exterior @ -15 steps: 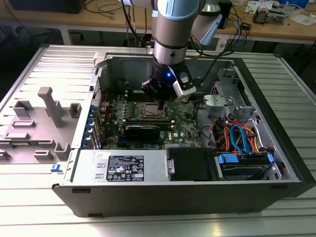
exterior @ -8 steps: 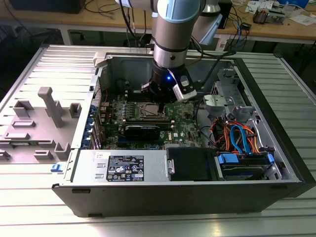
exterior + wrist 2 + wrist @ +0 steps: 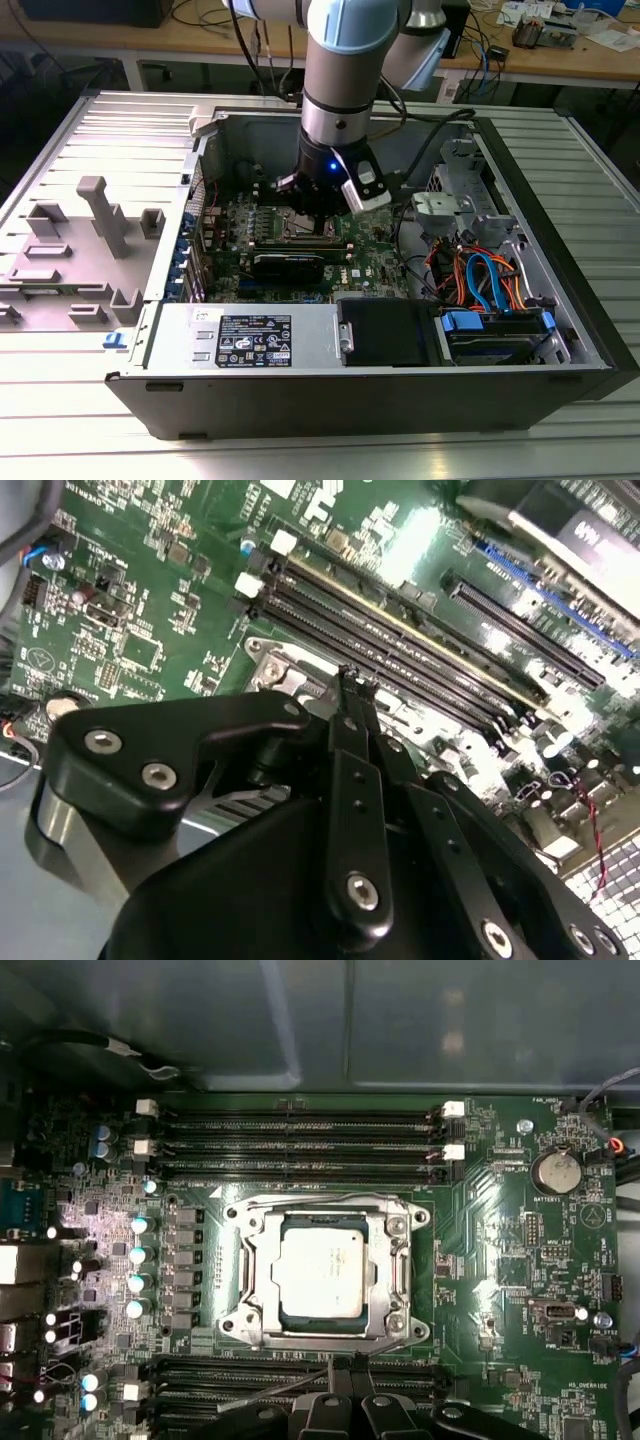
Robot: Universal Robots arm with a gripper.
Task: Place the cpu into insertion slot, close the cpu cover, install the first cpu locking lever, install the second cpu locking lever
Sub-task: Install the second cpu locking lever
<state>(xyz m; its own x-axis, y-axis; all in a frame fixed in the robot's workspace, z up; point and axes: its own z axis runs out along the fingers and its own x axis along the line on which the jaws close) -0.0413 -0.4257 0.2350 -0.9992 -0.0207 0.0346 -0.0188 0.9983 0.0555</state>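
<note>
The cpu (image 3: 320, 1270), a silvery square chip, lies flat in its socket on the green motherboard (image 3: 500, 1260). The cpu cover (image 3: 262, 1260) is folded down around it as a metal frame. One thin wire lever (image 3: 320, 1198) runs along the socket's far edge. Another wire lever (image 3: 270, 1390) slants out from the socket's near edge and ends at my fingertips. My gripper (image 3: 345, 1365) hovers low over that near edge with its black fingers (image 3: 345, 720) pressed together; I cannot tell if the wire is clamped. In the exterior view the gripper (image 3: 315, 215) stands over the socket inside the open case.
Black memory slots (image 3: 300, 1145) lie beyond the socket and more (image 3: 250, 1375) run beside my fingertips. A long black graphics card (image 3: 288, 265), the power supply box (image 3: 255, 340), bundled cables (image 3: 480, 275) and the case walls (image 3: 200, 180) hem in the board.
</note>
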